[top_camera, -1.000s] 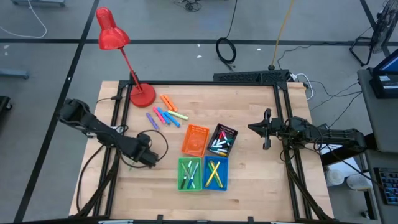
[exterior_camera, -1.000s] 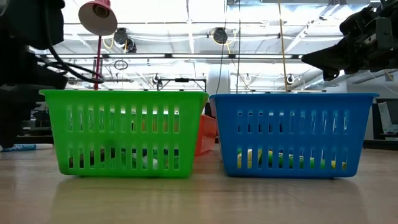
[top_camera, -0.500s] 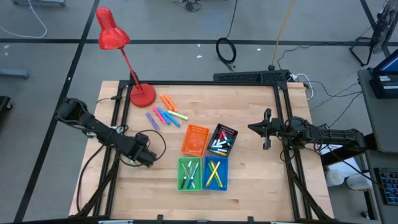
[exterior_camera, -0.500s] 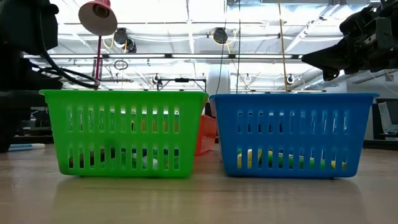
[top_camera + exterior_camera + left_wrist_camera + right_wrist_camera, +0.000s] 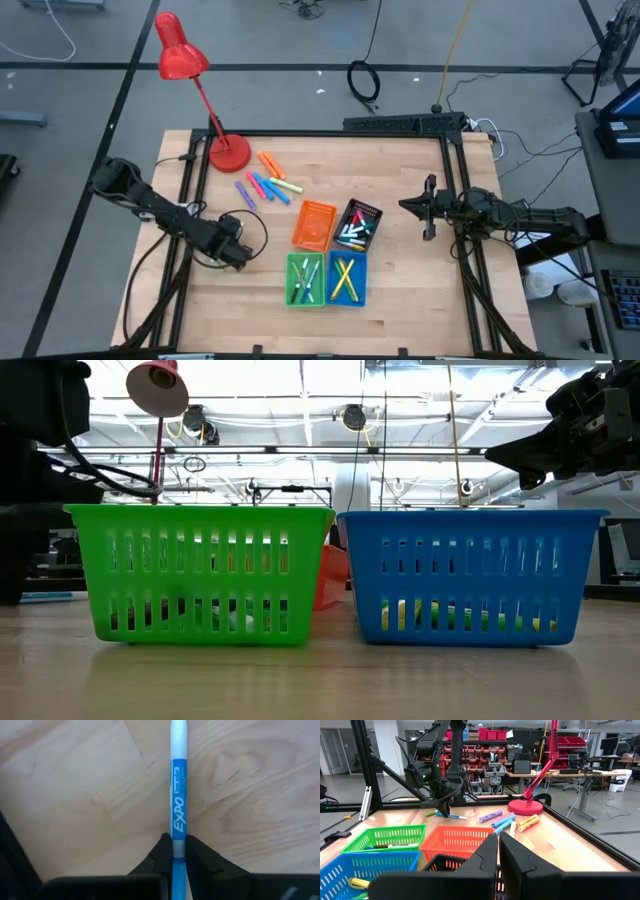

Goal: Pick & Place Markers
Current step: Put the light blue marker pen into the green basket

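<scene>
The left claw (image 5: 179, 851) pinches a blue-and-white marker (image 5: 178, 795) lying flat on the wooden surface (image 5: 400, 300), its two dark fingers pressed against the barrel from either side, as the left wrist view shows at the lower centre of its frame. From overhead, that left claw (image 5: 236, 256) sits at the left-centre of the frame, low over the boards, just left of the green bin (image 5: 305, 279). The right claw (image 5: 428, 208) hangs at the right-centre of the overhead frame, well apart from the bins, its fingers pressed together and holding nothing. A loose cluster of markers (image 5: 268, 181) in orange, pink, purple, blue and yellow lies on the surface above the centre of the frame, just right of the base of a red desk lamp (image 5: 229, 153). Four small bins stand together below the centre: an orange bin (image 5: 314, 224) at upper left of the group, a black bin (image 5: 357, 225) at upper right, the green one at lower left and a blue bin (image 5: 346, 278) at lower right. Markers already lie in the green, blue and black bins. At surface level, the green bin and blue bin fill the middle of the frame side by side.
</scene>
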Robot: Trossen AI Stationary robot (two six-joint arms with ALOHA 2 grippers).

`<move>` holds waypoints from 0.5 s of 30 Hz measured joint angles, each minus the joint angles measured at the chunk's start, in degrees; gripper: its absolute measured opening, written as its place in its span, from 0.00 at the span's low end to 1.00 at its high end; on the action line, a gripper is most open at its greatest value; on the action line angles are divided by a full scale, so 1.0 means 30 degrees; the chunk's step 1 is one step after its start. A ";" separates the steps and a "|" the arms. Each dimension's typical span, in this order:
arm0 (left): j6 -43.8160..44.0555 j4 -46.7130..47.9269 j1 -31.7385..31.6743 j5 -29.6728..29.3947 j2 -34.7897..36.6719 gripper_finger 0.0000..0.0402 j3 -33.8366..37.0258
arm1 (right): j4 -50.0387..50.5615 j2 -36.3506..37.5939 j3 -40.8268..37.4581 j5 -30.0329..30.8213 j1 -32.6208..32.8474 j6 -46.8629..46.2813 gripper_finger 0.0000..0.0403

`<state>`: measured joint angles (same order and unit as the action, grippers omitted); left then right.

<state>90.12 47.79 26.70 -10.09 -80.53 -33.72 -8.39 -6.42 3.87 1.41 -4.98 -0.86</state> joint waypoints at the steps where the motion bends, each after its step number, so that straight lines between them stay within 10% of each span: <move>1: 0.0000 0.0158 0.0088 -0.0114 -0.0021 0.07 -0.0118 | 0.0001 0.0000 -0.0001 0.0000 -0.0005 0.0004 0.02; 15: -0.4389 0.0254 0.1484 -0.5777 -0.0064 0.07 -0.5723 | 0.0003 0.0000 0.0001 0.0000 -0.0005 0.0004 0.02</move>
<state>76.96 48.55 31.15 -27.42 -80.72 -50.89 -8.38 -6.42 3.87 1.41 -4.99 -0.85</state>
